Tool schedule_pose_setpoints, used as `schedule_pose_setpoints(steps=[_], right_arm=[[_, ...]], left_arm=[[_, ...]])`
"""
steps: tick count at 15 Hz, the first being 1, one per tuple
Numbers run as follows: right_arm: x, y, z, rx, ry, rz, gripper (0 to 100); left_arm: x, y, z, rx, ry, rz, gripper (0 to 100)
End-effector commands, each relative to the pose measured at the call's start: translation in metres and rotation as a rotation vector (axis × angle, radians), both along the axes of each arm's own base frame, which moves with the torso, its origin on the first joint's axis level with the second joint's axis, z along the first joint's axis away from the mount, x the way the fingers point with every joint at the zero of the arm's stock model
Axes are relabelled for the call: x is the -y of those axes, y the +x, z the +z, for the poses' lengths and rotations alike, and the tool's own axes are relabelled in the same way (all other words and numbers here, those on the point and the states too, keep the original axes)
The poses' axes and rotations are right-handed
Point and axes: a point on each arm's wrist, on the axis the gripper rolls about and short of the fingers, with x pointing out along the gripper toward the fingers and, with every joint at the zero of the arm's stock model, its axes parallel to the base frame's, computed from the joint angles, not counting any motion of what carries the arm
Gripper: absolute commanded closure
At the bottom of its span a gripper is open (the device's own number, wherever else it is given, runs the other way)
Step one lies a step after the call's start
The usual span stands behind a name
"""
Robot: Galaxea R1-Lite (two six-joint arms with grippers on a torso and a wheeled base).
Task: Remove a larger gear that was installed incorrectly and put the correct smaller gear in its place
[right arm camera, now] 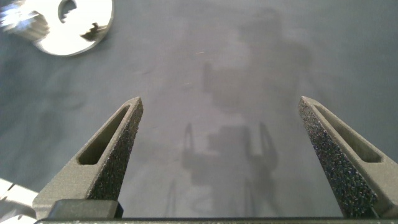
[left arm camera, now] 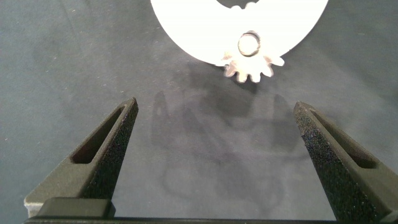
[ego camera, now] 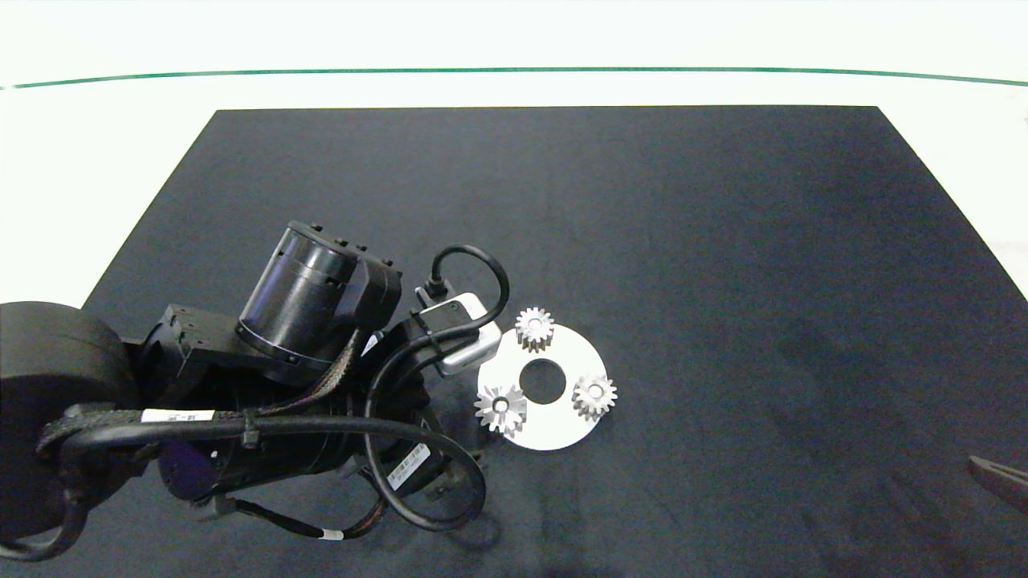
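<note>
Left gripper [left arm camera: 214,155]: fingers [left arm camera: 102,162] released, spread wide, empty, only dark mat [ego camera: 723,241] between them. Hovering low over the mat just beside the white disc [ego camera: 554,429], on its left-arm side. Straight ahead of the spread tips: the larger gear [left arm camera: 252,59], long pointed teeth, round centre hole, seated at the disc's rim with teeth overhanging the edge. Apart from the fingers, not touched.

From above: larger gear [ego camera: 499,408] at the disc's lower left edge, nearest the left arm [ego camera: 305,361]. Two small gears [ego camera: 534,327] [ego camera: 594,395] on the same disc, one at the far edge, one on the right side, spaced round the disc's centre hole. Left arm in from the left, wrist over the mat, covering its own gripper.

Right gripper [right arm camera: 217,155]: fingers [right arm camera: 102,158] also released, wide apart, empty. Moving at the right edge of the mat, well apart from the disc [right arm camera: 56,40], seen only in a far corner of its wrist view.
</note>
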Motion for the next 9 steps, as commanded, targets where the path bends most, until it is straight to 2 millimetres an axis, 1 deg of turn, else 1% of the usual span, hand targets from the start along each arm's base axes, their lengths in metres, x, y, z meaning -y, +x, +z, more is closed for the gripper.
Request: schedule_pose_setpoints(steps=[1, 4, 9], right_arm=[[-0.003, -0.005, 0.001, 0.013, 0.003, 0.072, 0], [-0.006, -0.007, 0.001, 0.020, 0.007, 0.126, 0], [-0.007, -0.007, 0.001, 0.017, 0.007, 0.132, 0]], left_arm=[[0.005, 0.003, -0.003, -0.012, 0.001, 0.010, 0], [0.011, 0.002, -0.006, -0.026, -0.002, 0.003, 0], [0.023, 0.007, -0.010, -0.044, -0.016, 0.010, 0]])
